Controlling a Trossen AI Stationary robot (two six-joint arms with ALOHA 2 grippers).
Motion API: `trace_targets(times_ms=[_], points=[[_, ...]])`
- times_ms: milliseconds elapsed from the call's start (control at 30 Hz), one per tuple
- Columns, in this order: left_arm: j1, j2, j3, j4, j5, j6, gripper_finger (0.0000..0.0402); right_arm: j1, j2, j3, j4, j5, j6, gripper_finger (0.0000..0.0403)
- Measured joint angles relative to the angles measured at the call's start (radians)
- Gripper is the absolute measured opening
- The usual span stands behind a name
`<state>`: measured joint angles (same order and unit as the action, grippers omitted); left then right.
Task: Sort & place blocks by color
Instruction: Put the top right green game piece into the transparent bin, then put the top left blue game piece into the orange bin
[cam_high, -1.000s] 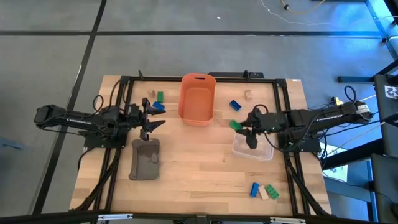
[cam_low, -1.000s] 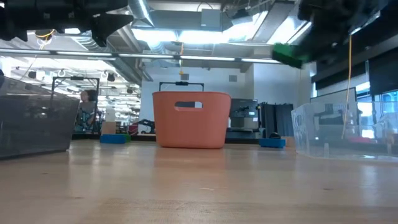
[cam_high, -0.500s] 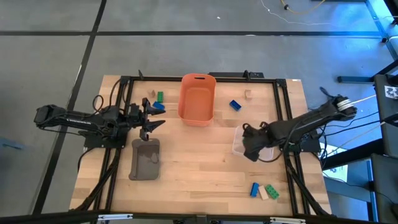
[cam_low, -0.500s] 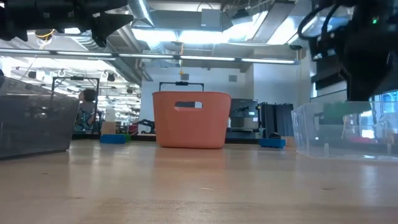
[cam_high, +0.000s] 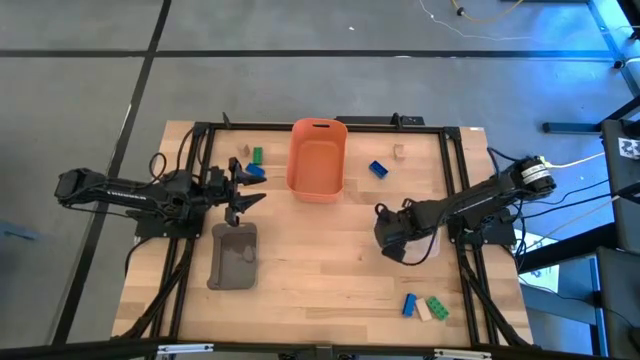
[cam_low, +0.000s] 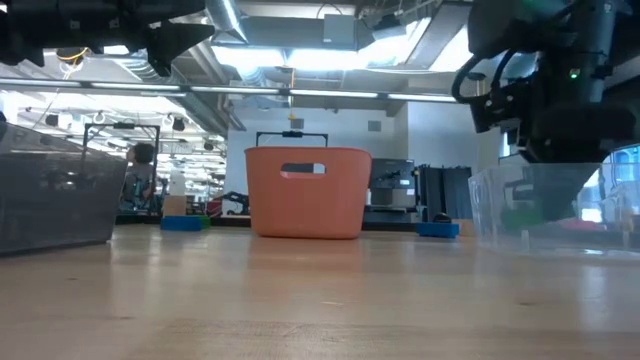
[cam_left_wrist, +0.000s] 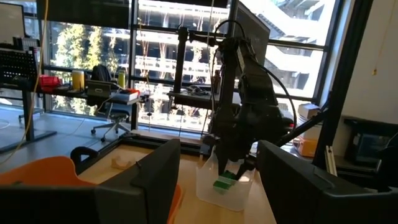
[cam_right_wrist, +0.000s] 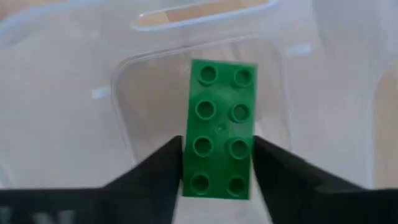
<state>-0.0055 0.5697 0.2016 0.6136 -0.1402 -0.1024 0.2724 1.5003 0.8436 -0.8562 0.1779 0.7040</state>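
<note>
A green block (cam_right_wrist: 219, 124) with eight studs sits between my right gripper's (cam_right_wrist: 217, 149) fingers, inside the clear bin (cam_right_wrist: 81, 81). In the high view the right gripper (cam_high: 392, 236) covers most of that bin. The low view shows the block (cam_low: 521, 215) behind the bin's clear wall (cam_low: 490, 215), above its floor. My left gripper (cam_high: 250, 190) waits open above the table's left part, between the grey tray (cam_high: 233, 256) and the loose blocks. Three loose groups lie on the table: green (cam_high: 257, 155) and blue (cam_high: 256, 171); blue (cam_high: 377, 169) and tan (cam_high: 399, 152); blue (cam_high: 409, 304), tan (cam_high: 423, 312) and green (cam_high: 438, 307). My right gripper pinches the green block between its two fingers, one on each long side, at the end nearest the wrist (cam_right_wrist: 217, 180). The fingers (cam_right_wrist: 163, 171) come from above, slanting down into the clear bin, and lie along the block. The block is held off the bin's floor.
The orange bin (cam_high: 317, 160) stands at the middle of the far side. Bare wood lies in the table's middle and near part. A black frame (cam_high: 200, 135) runs along the table's edges. The room with desks and windows shows beyond the table.
My right gripper has carried the green block from high above the clear bin's far left corner toward the near edge and down into the bin, tipping to point steeply down. The block now stands low inside the bin's walls.
</note>
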Motion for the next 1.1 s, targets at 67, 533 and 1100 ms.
trace_targets(times_ms=[67,533,1100], points=[[0.000,0.000,0.000,0.000,0.000,0.000,0.0208,-0.012,-0.005,0.000,0.000,-0.021,-0.007,0.0243],[0.000,0.000,0.000,-0.013,-0.001,0.000,0.0208,0.019,-0.205,-0.005,-0.183,0.003,0.025,0.0359],[0.000,0.000,0.000,-0.057,0.000,0.001,0.0208,0.004,-0.638,-0.551,1.289,0.372,-0.408,0.0360]])
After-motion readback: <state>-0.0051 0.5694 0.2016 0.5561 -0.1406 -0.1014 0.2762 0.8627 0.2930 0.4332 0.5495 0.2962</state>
